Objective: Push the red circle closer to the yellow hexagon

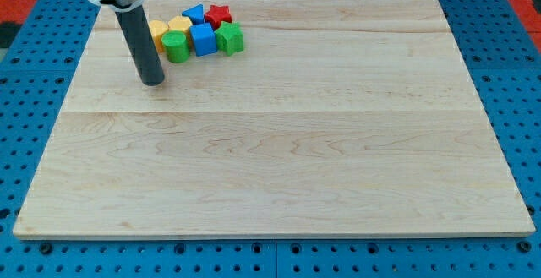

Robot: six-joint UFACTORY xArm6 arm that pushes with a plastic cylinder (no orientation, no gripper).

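Note:
A tight cluster of blocks sits near the board's top left. A yellow block that looks like the hexagon (179,26) lies in its upper left part. No red circle shows; the only red block in sight is a red star (219,14) at the cluster's top right. My tip (152,82) rests on the board just below and left of the cluster, a short gap from a green cylinder (177,47). The rod rises to the view's top left and hides part of a second yellow block (158,32), whose shape I cannot tell.
The cluster also holds a blue block (194,13) at the top, a blue cube (204,39) in the middle and a green block (229,38) on its right. The wooden board (287,151) lies on a blue perforated table (507,75).

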